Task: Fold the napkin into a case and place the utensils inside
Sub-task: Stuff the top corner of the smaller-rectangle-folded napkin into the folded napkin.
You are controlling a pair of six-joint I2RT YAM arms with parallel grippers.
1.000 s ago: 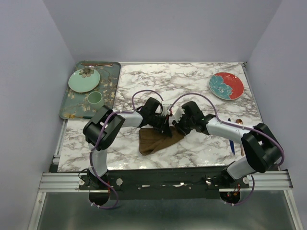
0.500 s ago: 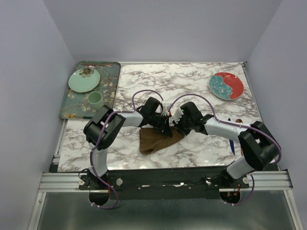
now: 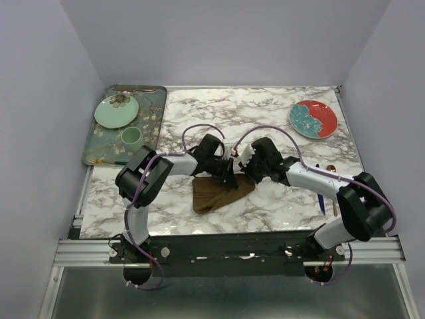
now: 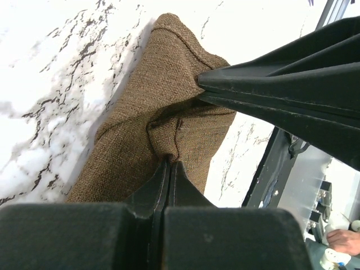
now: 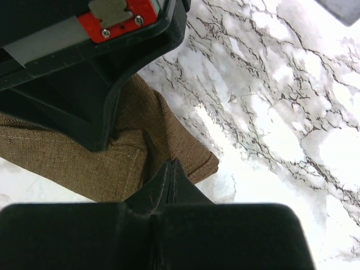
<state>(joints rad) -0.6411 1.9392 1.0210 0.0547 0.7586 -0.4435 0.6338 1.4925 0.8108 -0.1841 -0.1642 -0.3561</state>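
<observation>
The dark floral tray (image 3: 152,118) at the far left held a pale green plate (image 3: 116,111) and a green cup (image 3: 131,137), while the red plate (image 3: 313,119) sat far right on the marble table (image 3: 265,126). The brown napkin (image 3: 214,195) lay rumpled near the table's front edge, a raised fold nipped by the left gripper (image 4: 169,164) and a neighbouring edge by the right gripper (image 5: 171,167), each with its fingers pressed tight together on the cloth. The right arm crossed over the blue-handled utensil (image 3: 321,201) and the copper utensil (image 3: 332,169) at the right side, hiding part of each.
</observation>
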